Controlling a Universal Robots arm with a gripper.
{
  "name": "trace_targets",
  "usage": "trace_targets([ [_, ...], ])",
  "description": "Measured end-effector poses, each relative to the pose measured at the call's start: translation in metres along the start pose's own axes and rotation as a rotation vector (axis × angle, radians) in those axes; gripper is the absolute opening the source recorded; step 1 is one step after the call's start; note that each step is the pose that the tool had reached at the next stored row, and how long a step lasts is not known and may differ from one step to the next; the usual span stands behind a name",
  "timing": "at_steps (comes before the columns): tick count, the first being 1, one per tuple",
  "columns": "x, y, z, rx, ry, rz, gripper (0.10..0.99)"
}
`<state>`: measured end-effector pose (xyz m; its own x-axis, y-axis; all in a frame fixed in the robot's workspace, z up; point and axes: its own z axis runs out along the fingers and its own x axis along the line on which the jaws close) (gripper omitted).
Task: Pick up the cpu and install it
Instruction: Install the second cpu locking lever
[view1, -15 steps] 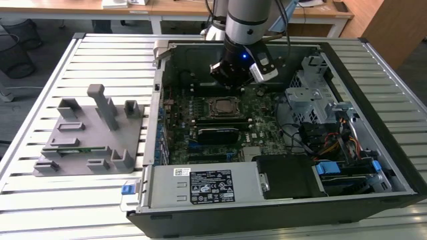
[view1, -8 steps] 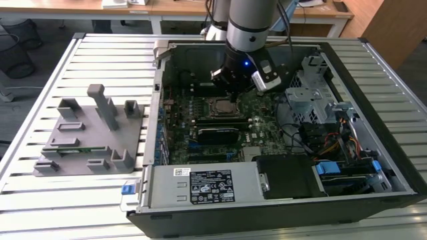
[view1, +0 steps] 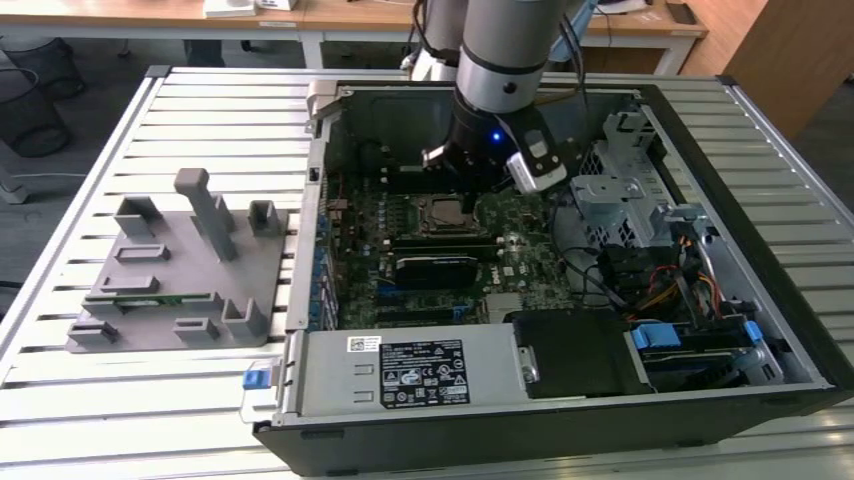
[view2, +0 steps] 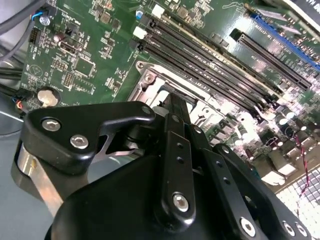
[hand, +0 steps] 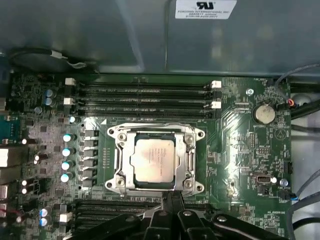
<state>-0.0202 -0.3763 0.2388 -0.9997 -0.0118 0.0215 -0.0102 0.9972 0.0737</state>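
A slatted metal table (view1: 200, 120) is being lit evenly from above, with pale glare being thrown off its ribs. Beyond the end effector, at the far edge of the exterior view, a wooden desk (view1: 160, 14) on white legs is being seen. A wire bin (view1: 27, 100) is being kept on the grey floor (view1: 94, 130) well off toward the exterior view's left of the end effector. A wooden panel (view1: 787, 50) is being shown toward the exterior view's right, beyond the table.

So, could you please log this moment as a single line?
cpu: seated in motherboard socket | gripper: beside socket edge, inside open computer case | holding: nothing visible
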Motion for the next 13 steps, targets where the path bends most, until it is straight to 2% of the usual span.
trace_targets([
  [4,0.0000,-0.0030,-0.0001,0.000,0.0001,0.000,0.106],
  [10,0.0001,-0.0127,-0.0007,0.000,0.0001,0.000,0.106],
  [13,0.0002,-0.0144,-0.0009,0.000,0.0000,0.000,0.106],
])
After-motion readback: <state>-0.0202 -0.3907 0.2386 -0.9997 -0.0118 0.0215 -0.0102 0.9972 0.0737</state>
